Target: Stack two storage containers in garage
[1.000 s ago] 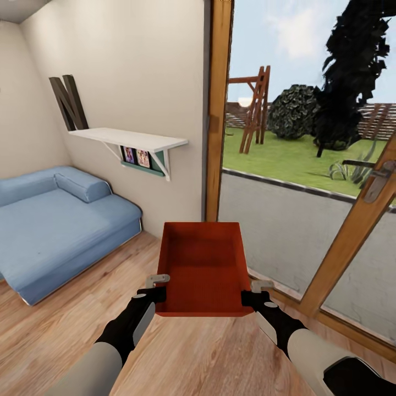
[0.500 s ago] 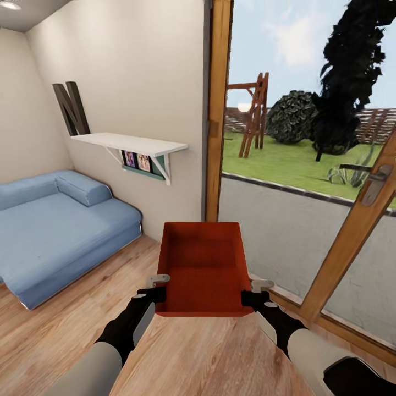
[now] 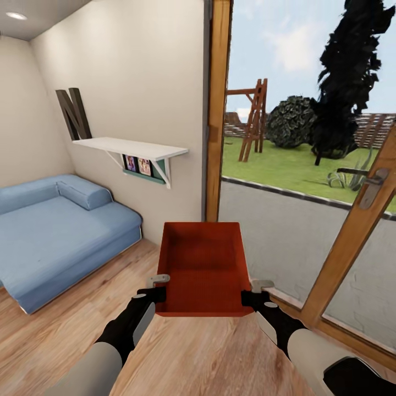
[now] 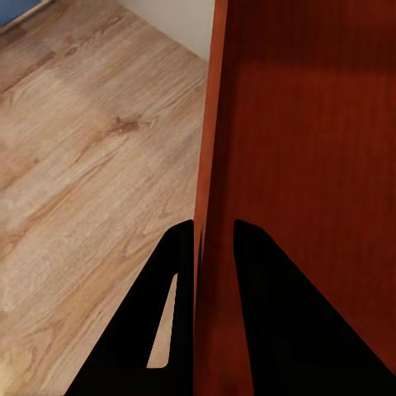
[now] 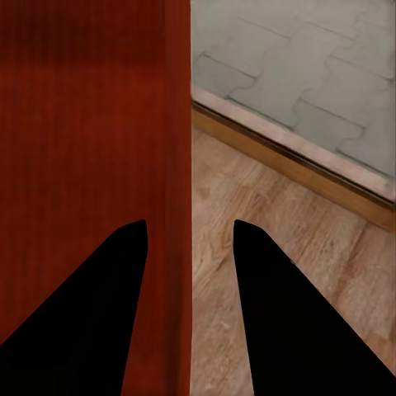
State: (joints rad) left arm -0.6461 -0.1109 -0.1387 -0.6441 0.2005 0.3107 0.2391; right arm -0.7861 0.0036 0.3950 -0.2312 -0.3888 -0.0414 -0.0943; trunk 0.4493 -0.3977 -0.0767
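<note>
One red-orange storage container (image 3: 202, 267) hangs level above the light wood floor (image 3: 209, 357), between my two arms. My left gripper (image 3: 159, 287) straddles its left wall, with a gap between the wall (image 4: 216, 124) and the inner finger. My right gripper (image 3: 254, 292) straddles the right wall (image 5: 177, 124), with floor showing between the wall and the outer finger (image 5: 272, 280). The second container is out of view, and so is the garage.
I am in the living room. A blue sofa (image 3: 55, 231) stands at the left under a white wall shelf (image 3: 132, 147). Straight ahead are a wooden door post (image 3: 217, 110) and a doorway onto a paved terrace (image 3: 264, 220). A closed glass door (image 3: 352, 242) stands at the right.
The whole picture has shifted a little, so the camera moved: the shelf and sofa sit lower and a ceiling light has come into view. The container stays put between the grippers.
</note>
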